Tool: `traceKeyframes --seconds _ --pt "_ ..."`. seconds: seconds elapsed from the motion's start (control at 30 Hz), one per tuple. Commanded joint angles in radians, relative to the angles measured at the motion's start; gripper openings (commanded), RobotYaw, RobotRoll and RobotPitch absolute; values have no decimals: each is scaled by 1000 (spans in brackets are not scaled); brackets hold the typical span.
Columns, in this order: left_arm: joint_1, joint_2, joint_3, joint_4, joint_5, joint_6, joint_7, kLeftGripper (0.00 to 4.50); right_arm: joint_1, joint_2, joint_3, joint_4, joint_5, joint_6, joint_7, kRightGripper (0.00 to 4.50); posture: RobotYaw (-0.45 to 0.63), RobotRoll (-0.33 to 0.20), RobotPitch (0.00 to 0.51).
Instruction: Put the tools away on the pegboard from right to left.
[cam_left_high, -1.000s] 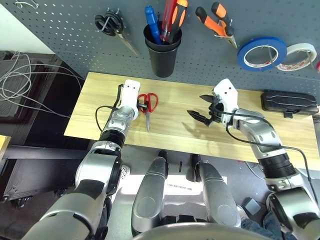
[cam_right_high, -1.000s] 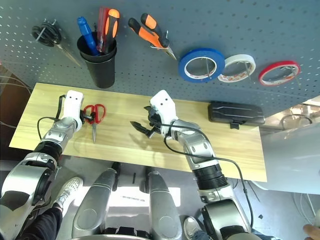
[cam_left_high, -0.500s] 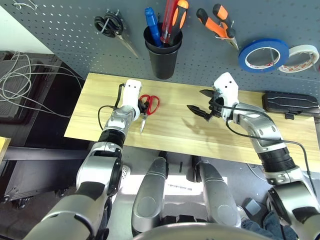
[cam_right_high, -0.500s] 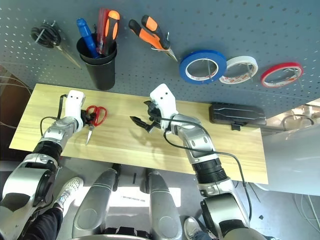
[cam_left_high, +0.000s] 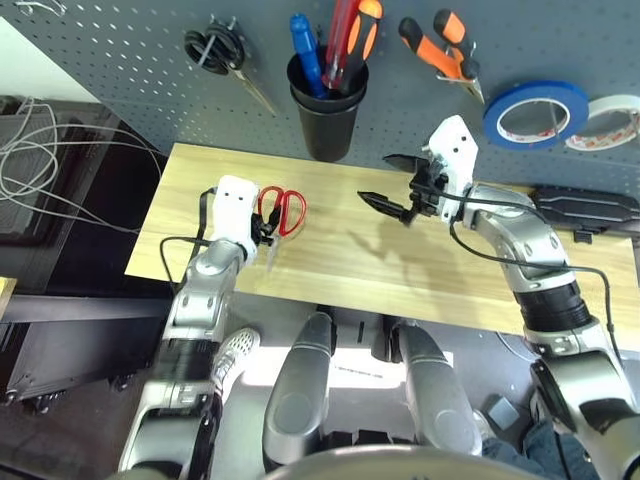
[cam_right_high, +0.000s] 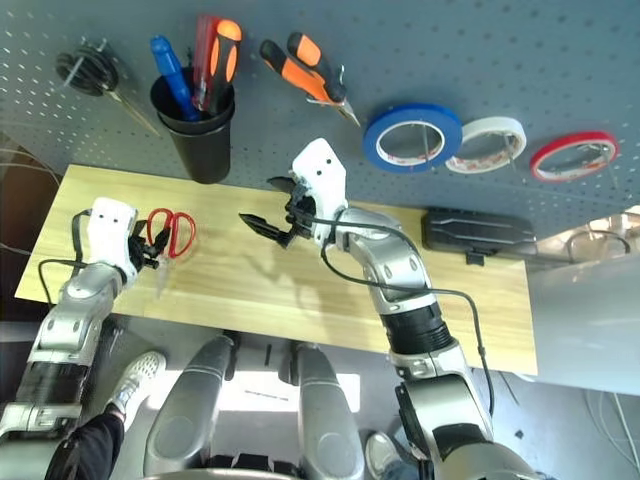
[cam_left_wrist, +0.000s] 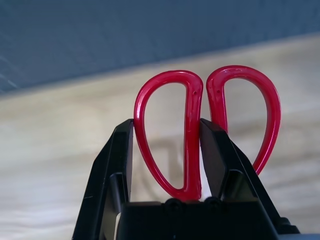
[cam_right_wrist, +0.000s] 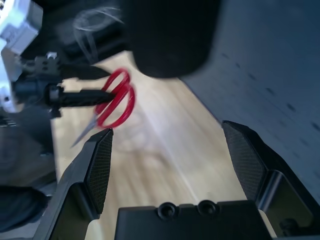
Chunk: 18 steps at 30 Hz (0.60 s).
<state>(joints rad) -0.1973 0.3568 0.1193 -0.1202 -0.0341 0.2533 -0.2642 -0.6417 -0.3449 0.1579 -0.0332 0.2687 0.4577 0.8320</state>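
My left gripper (cam_left_high: 262, 220) is shut on one loop of the red-handled scissors (cam_left_high: 281, 209), also seen as scissors (cam_left_wrist: 192, 145), at the left of the wooden table (cam_left_high: 330, 255); the blades point toward the table's front edge. My right gripper (cam_left_high: 386, 181) stands open and empty over the table's middle, just below the pegboard (cam_left_high: 120, 60). On the pegboard, the blue-handled screwdriver (cam_left_high: 303, 45) stands in the black cup (cam_left_high: 325, 115). The orange-and-black pliers (cam_left_high: 445, 45) and the blue tape roll (cam_left_high: 535, 108) hang to the cup's right.
Black-handled scissors (cam_left_high: 215, 48) hang at the pegboard's left. A white tape roll (cam_left_high: 605, 110) and a red tape roll (cam_right_high: 572, 155) hang right of the blue one. A black case (cam_left_high: 585, 205) lies at the table's right end.
My left gripper has closed on the red scissors and raised them off the table. My right gripper has risen and moved left toward the pegboard, still open.
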Motion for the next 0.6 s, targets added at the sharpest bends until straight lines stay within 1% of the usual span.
traceKeyframes --seconds 0.03,0.07,0.2,0.3,0.43,0.6 --pt "64 16 17 -47 0 -107 -16 2144 -13 4 13 -32 42 8 47 4500 157 0 387" --pt "74 20 22 -49 -4 -130 -19 2144 -22 6 10 -37 51 15 53 4500 156 0 387" --pt "114 51 44 -47 3 -365 -48 2143 -80 14 -12 -52 108 56 68 4500 161 0 382" --pt "104 58 69 -38 7 -468 -26 2143 -117 28 -24 -59 138 73 61 4500 160 0 382" --pt "53 61 107 -37 10 -535 13 2143 -153 46 -38 -64 166 90 45 4500 159 0 380" --pt "-27 67 121 -25 6 -542 36 2143 -164 48 -32 -67 176 93 42 4500 159 0 380"
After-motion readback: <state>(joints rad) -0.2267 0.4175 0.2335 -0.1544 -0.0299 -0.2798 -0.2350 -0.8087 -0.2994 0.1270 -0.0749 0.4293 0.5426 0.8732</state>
